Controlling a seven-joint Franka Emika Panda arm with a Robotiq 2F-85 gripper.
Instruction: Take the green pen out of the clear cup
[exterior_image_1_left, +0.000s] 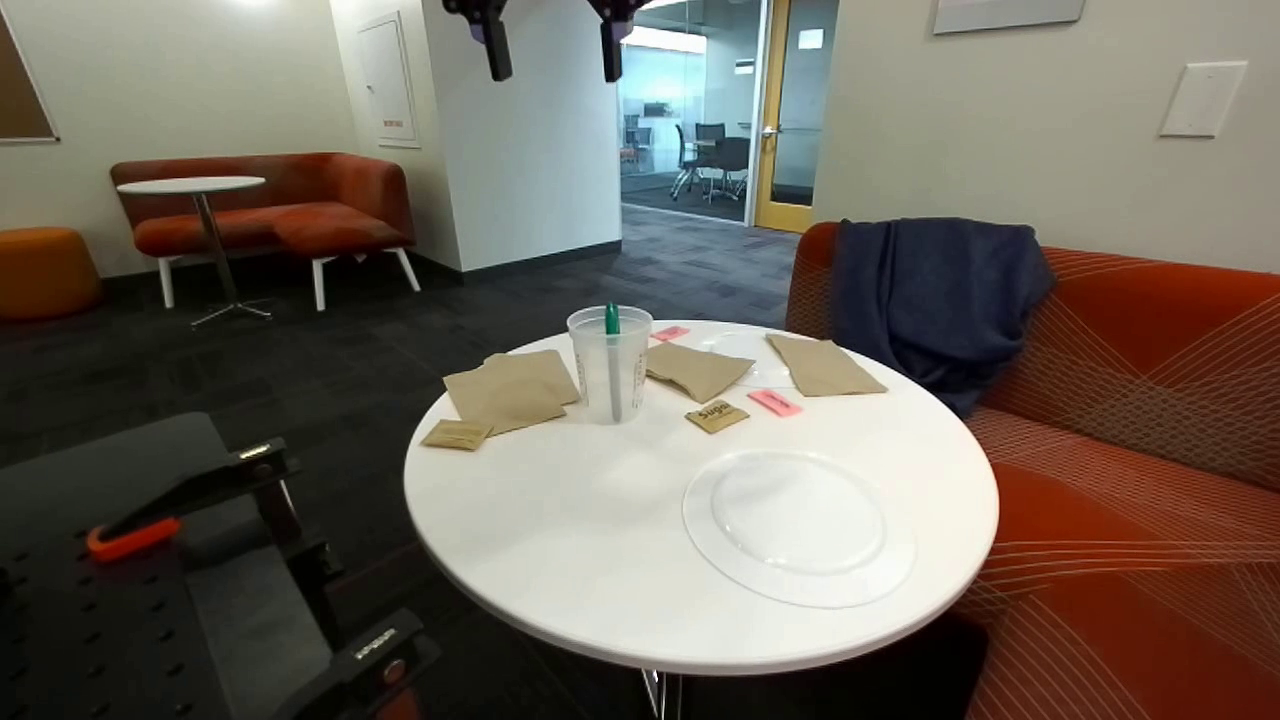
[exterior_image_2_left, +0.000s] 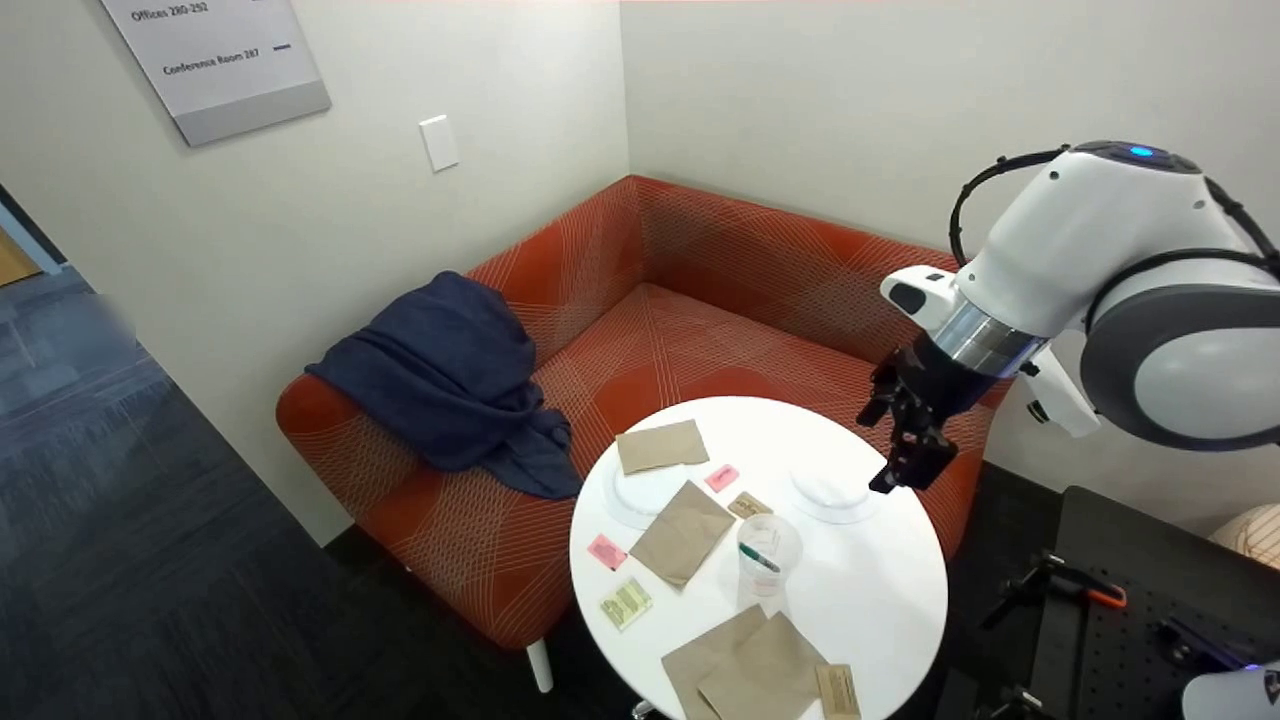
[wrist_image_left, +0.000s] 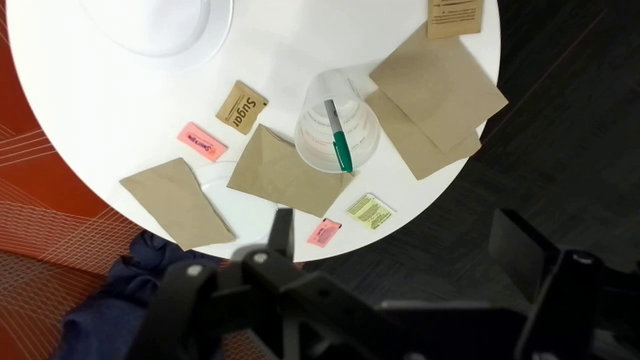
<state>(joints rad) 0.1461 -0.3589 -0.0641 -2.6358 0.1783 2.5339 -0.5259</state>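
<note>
On the left of the table (exterior_image_1_left: 540, 540), in an exterior view, lie two overlapping napkins (exterior_image_1_left: 505, 400). Higher up hangs the gripper (exterior_image_1_left: 557, 80), spread wide. Next stands the cup (exterior_image_1_left: 592, 375), the pen (exterior_image_1_left: 612, 319) inside it, green end up; then a sugar packet (exterior_image_1_left: 716, 416), a plate (exterior_image_1_left: 800, 525) and a blue cloth (exterior_image_1_left: 935, 290) over the sofa (exterior_image_1_left: 1180, 340).

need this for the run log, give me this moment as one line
pen: standing in cup, green end up | gripper: open, empty, clear of cup | status: pen not yet out
</note>
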